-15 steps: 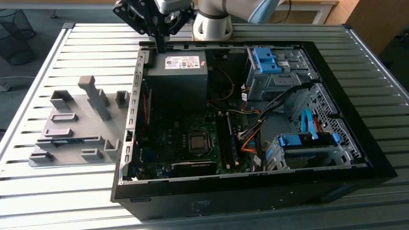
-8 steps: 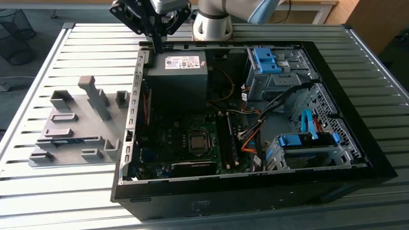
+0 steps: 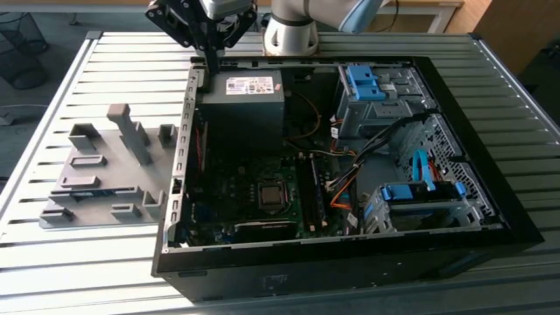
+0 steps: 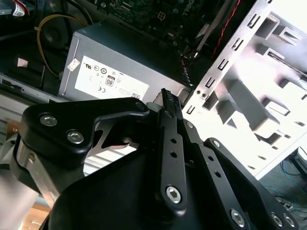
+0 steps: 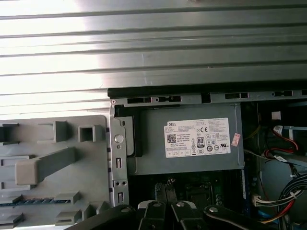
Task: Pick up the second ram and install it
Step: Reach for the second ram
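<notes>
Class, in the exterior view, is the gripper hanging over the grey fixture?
No, the gripper hangs at the edge of the computer case beside the power supply, apart from the fixture.

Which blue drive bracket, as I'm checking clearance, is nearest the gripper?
The blue bracket beside the grey power supply; the other blue bracket, at the case's opposite end, lies farther from the gripper.

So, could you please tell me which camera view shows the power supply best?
The first wrist view: the power supply faces the camera squarely, its labelled side unobstructed. The exterior view shows it at a slant, from above. In the second wrist view the gripper covers part of it.
</notes>
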